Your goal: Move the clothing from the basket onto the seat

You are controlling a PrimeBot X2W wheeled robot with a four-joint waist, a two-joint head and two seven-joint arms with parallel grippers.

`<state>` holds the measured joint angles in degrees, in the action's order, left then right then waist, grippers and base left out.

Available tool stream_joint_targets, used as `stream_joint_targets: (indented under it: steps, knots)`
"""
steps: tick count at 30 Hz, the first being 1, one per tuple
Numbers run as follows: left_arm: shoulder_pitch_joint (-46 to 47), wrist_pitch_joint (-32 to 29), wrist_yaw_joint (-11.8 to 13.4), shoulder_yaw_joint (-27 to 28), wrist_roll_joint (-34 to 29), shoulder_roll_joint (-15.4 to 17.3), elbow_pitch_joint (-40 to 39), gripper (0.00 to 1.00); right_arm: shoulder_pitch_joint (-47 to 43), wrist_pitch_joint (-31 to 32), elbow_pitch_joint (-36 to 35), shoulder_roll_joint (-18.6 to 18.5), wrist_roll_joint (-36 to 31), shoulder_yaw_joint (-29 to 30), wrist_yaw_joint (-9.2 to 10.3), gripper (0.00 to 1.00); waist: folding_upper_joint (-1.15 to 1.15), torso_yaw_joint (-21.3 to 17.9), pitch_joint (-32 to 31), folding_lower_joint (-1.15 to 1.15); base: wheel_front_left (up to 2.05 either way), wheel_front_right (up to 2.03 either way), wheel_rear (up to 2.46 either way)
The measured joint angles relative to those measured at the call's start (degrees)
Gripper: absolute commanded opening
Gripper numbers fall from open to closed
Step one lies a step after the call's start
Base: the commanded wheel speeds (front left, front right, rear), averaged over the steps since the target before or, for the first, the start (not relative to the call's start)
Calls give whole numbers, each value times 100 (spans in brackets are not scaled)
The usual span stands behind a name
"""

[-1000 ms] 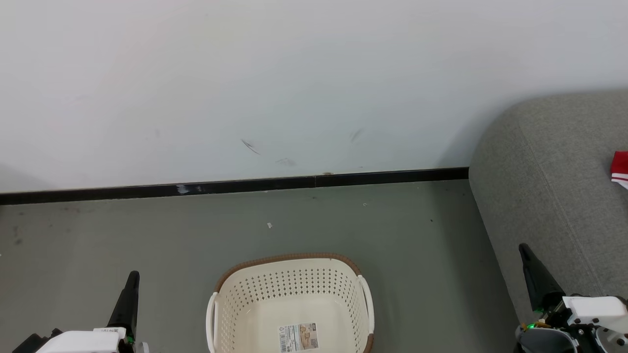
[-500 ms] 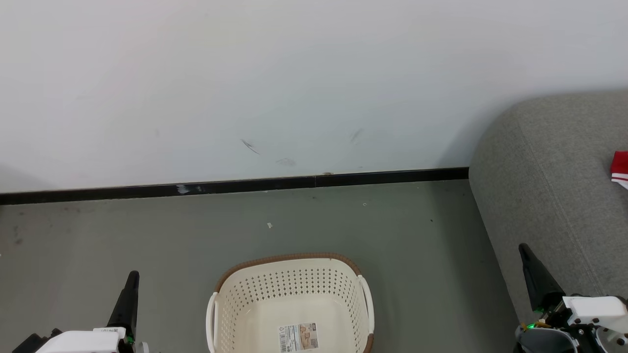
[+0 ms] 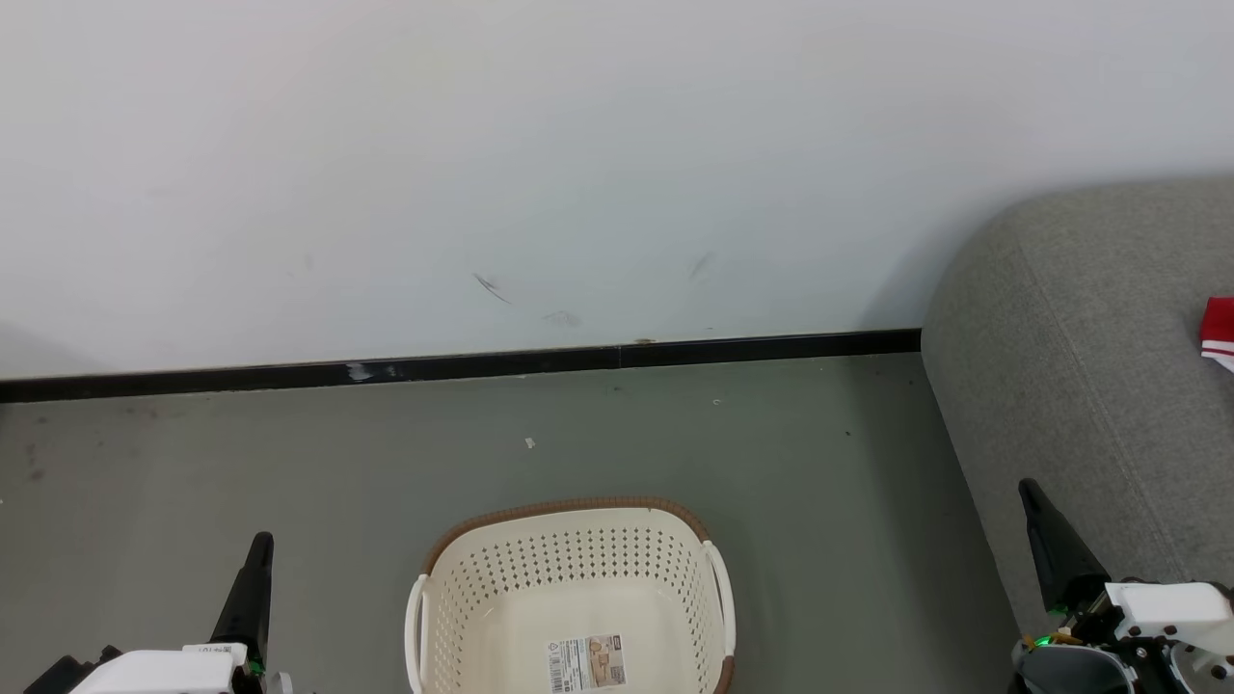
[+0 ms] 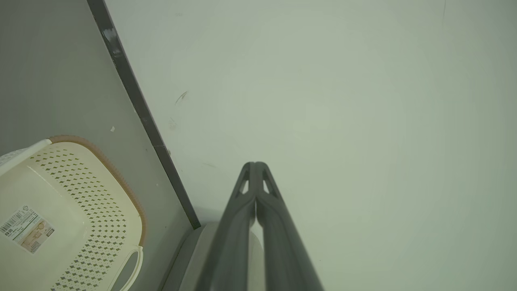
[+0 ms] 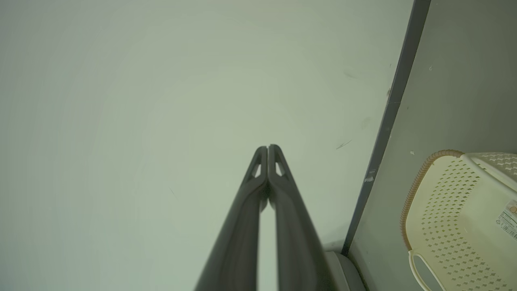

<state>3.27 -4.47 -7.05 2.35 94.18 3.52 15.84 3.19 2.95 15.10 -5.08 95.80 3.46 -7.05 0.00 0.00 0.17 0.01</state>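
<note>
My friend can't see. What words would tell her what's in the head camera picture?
A cream basket sits on the grey floor, with only a paper label inside the part shown. A grey sofa on the right has a bit of red clothing at the picture's edge. The left gripper and right gripper, both shut, point up from the lower corners.

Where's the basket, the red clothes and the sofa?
basket (image 3: 569,564), head view, on its holey back wall
red clothes (image 3: 1221,323), head view, on the red part by the right edge
sofa (image 3: 1060,366), head view, on its grey rounded arm
</note>
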Motion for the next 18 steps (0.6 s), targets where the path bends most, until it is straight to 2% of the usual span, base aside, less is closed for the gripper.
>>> stream_joint_targets:
  steps: [18]
  knots:
    - [0, 0, 0, 4, 0, -5, -3, 0, 1, 0, 0, 21, -7, 22, -1, 0, 0, 0, 0, 0, 0, 0, 0]
